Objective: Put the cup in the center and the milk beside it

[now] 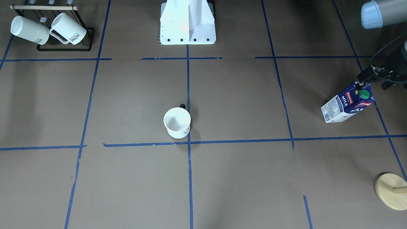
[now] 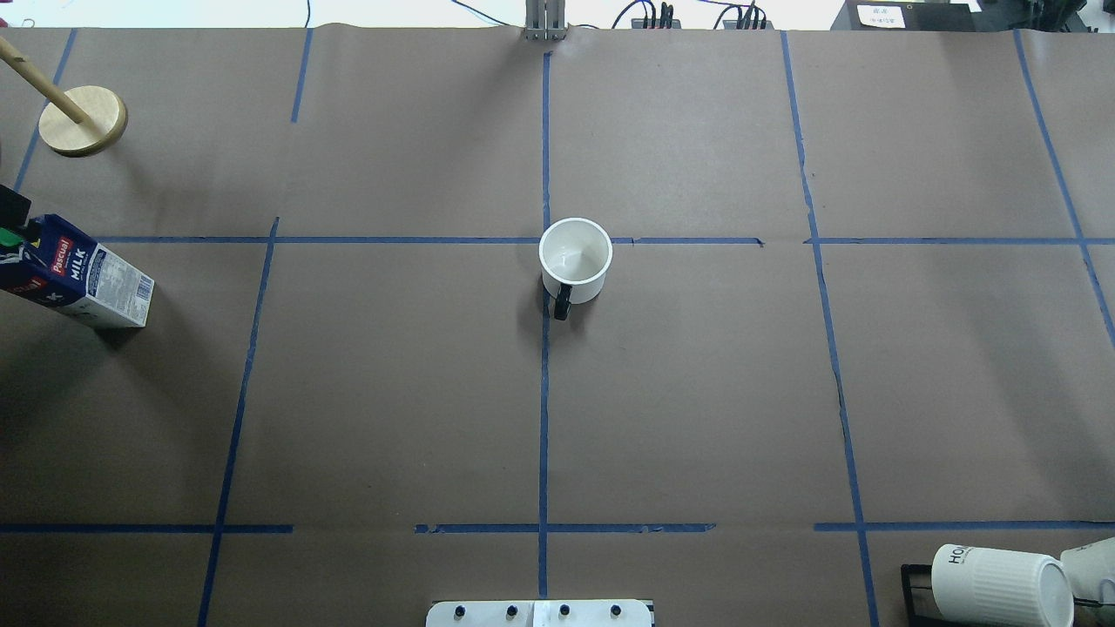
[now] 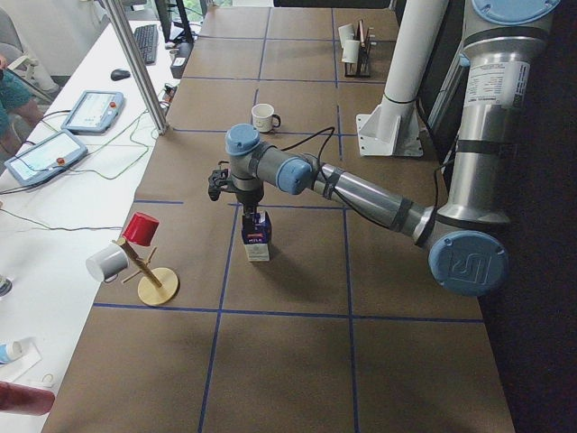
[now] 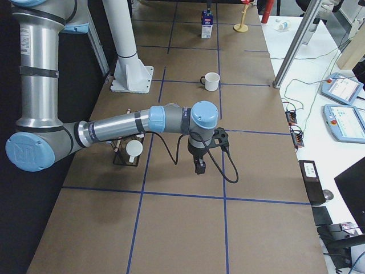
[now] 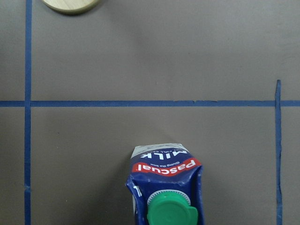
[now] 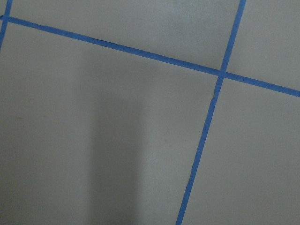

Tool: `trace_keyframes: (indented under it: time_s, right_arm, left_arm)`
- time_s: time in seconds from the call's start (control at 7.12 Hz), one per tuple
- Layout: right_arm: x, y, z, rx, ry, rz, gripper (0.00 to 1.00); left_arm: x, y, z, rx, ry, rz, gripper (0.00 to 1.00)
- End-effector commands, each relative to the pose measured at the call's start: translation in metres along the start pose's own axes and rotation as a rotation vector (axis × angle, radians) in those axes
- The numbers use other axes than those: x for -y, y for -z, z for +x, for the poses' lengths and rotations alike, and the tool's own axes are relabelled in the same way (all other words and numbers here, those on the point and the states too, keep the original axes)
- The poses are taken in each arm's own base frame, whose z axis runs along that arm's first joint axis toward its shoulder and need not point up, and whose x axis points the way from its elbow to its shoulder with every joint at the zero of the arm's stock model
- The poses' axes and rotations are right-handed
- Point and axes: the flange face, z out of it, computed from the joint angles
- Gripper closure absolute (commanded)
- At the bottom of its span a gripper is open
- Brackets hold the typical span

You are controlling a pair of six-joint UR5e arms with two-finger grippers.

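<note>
The cup (image 1: 177, 122) is a small white mug with a black handle. It stands upright just on the robot's side of the center (image 1: 189, 142), and also shows in the overhead view (image 2: 575, 259) by the center (image 2: 546, 240). The milk (image 1: 348, 103) is a dark blue carton with a green cap. It stands far out on the robot's left side (image 2: 78, 274). My left gripper (image 1: 364, 83) is above the carton's top, open, and the left wrist view shows the milk (image 5: 166, 192) close below. My right gripper (image 4: 199, 166) hovers over bare paper; I cannot tell if it is open or shut.
A black rack (image 1: 63, 47) with two ribbed "HOME" mugs sits by the robot's right side (image 2: 993, 583). A wooden mug tree (image 1: 391, 190) (image 2: 83, 122) stands beyond the milk. The white robot base (image 1: 187, 22) is at the table's robot edge.
</note>
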Motion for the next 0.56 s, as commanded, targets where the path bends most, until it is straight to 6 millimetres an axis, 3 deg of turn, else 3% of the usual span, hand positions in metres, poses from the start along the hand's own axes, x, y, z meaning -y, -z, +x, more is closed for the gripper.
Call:
trace_keyframes:
  time_s: [0.0,0.14,0.28,0.42]
  right_arm:
    - [-0.001,-0.001,0.001,0.0,-0.001,-0.001,0.0]
    - [0.0,0.0,0.001,0.0,-0.002,0.0,0.0]
    - [-0.001,-0.001,0.001,0.0,-0.001,-0.001,0.0]
    - [0.0,0.0,0.0,0.0,-0.001,0.001,0.0]
  left_arm:
    - [0.004,-0.035,-0.007,0.001,-0.022,-0.022,0.0]
    - [0.006,-0.055,-0.013,-0.002,-0.043,-0.027,0.0]
    - [0.008,-0.063,-0.019,-0.012,-0.053,-0.011,0.08]
    - [0.012,-0.06,-0.011,-0.023,-0.046,-0.008,0.4]
